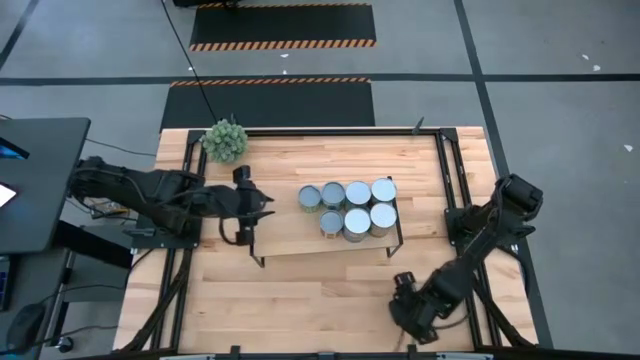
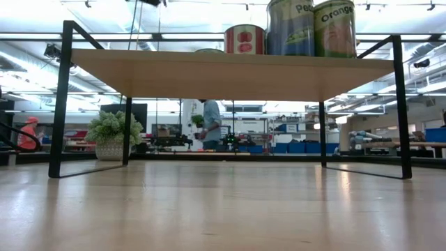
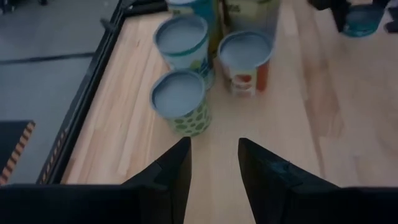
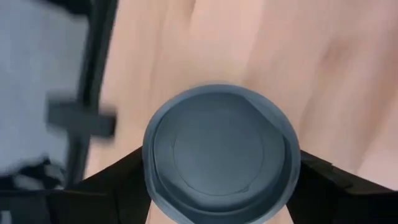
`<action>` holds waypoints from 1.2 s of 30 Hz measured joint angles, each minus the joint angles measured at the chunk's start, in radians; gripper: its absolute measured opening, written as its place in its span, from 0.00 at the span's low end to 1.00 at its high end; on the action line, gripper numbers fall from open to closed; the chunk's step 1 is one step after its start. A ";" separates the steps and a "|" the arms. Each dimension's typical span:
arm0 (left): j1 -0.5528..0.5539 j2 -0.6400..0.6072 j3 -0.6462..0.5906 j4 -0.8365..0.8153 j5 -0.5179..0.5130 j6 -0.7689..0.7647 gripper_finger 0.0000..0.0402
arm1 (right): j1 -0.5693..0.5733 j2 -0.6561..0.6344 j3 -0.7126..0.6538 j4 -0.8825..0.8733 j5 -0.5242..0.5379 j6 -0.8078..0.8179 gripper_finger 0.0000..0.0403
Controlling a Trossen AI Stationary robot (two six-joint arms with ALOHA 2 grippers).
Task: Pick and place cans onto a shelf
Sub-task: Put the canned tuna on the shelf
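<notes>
Several cans (image 1: 357,208) stand upright in two rows on the right half of the shelf (image 1: 290,235). The low view shows the shelf (image 2: 230,73) with cans (image 2: 289,28) on top. My left gripper (image 1: 245,222) hovers open over the shelf's left end, pointing toward the cans (image 3: 180,99), with nothing between its fingers (image 3: 214,168). My right gripper (image 1: 405,300) is near the table's near edge, right of centre, shut on one can (image 4: 221,152) with a grey-blue top. The high view hides that can under the gripper. My right gripper takes the can between its two fingers, one on each side of its round wall just below the rim (image 4: 150,177). The fingers come from above, pointing steeply down. The can is upright, top toward the wrist. Whether its base rests on the table is hidden by the can.
A spiky green plant ball (image 1: 225,140) sits at the table's far left corner. Black rod frames (image 1: 445,180) run along both table sides. Bare wood (image 1: 300,300) lies between the shelf and the near edge. A person (image 2: 211,124) stands in the room beyond.
</notes>
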 joint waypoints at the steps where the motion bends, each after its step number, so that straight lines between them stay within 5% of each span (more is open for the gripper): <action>1: -0.006 -0.008 0.000 0.000 0.001 0.008 0.34 | -0.025 0.000 0.026 -0.007 0.009 0.002 0.72; 14: -0.012 -0.037 0.000 -0.013 0.037 -0.123 0.34 | -0.304 0.015 0.339 -0.147 0.115 -0.151 0.72; 22: -0.011 -0.041 0.000 -0.056 0.085 -0.231 0.34 | -0.364 0.214 0.652 -0.294 0.111 -0.314 0.72; 36: -0.014 -0.055 0.000 -0.112 0.134 -0.248 0.34 | -0.513 0.500 1.218 -0.528 0.114 -0.319 0.72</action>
